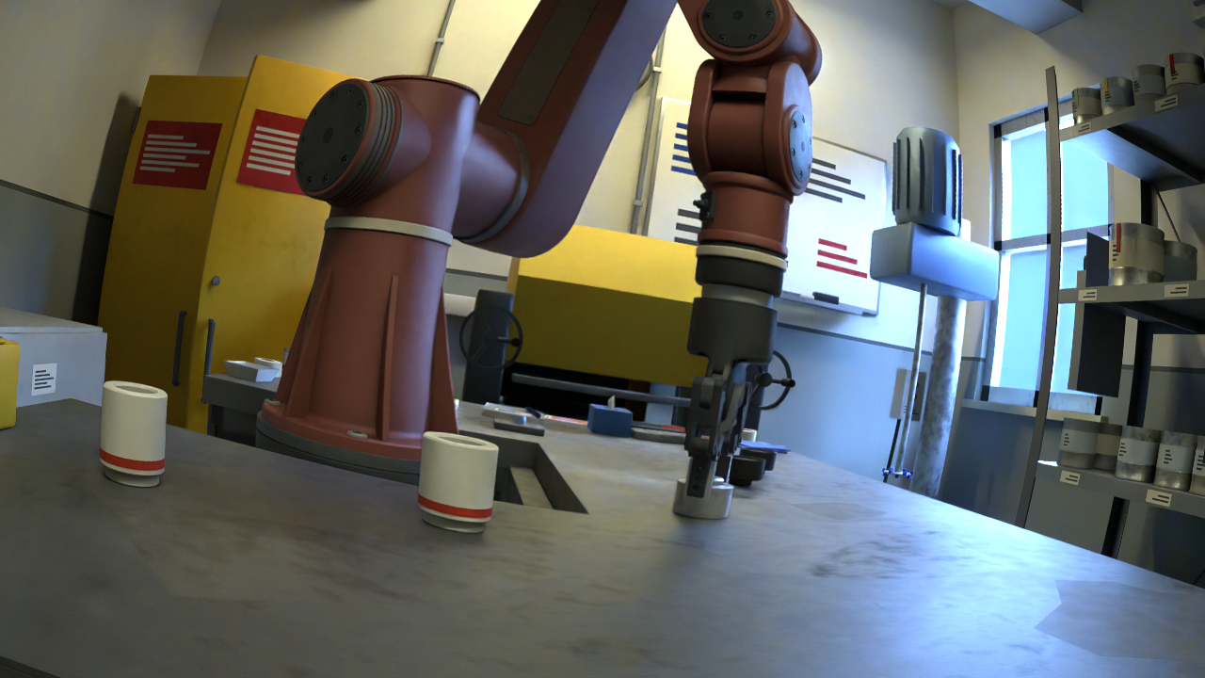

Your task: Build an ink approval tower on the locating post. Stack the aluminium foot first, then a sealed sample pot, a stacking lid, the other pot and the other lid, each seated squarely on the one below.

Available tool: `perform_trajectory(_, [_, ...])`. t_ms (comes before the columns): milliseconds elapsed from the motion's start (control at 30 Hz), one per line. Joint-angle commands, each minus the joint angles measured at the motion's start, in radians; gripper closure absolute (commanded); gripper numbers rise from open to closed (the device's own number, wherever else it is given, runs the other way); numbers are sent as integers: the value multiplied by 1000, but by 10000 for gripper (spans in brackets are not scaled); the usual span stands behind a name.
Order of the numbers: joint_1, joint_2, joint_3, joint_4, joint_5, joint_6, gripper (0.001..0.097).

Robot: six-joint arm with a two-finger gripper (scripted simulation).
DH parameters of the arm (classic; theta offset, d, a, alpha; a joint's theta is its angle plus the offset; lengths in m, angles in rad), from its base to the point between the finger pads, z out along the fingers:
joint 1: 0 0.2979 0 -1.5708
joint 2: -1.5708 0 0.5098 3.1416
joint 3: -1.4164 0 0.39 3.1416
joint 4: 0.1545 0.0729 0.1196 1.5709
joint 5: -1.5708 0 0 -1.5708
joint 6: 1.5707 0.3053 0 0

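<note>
My gripper (701,487) points straight down and is open, its fingertips low around the raised top of the aluminium foot (702,501), which rests on the grey bench. Two white sample pots with red bands stand upright on the bench: one (458,481) in front of the arm's base, the other (133,433) far to the left. Two dark stacking lids (752,463) lie just behind the gripper, partly hidden by its fingers. I cannot make out the locating post.
Behind the bench stand yellow cabinets, a whiteboard and a pillar machine (931,253). A rectangular recess (531,485) opens in the benchtop between the nearer pot and the foot. Small tools and a blue box (610,419) lie near the far edge. Shelves of tins stand at right.
</note>
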Motion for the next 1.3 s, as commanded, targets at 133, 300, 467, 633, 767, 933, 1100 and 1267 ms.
perform_trajectory(133, [0,-1,1,0,0,0,281])
perform_trajectory(300, [0,-1,0,0,0,0,281])
perform_trajectory(467, [0,-1,0,0,0,0,341])
perform_trajectory(633, [0,-1,0,0,0,0,341])
perform_trajectory(767, [0,-1,0,0,0,0,346])
perform_trajectory(933, [0,-1,0,0,0,0,360])
perform_trajectory(1100, [0,-1,0,0,0,0,373])
perform_trajectory(1267, [0,-1,0,0,0,0,386])
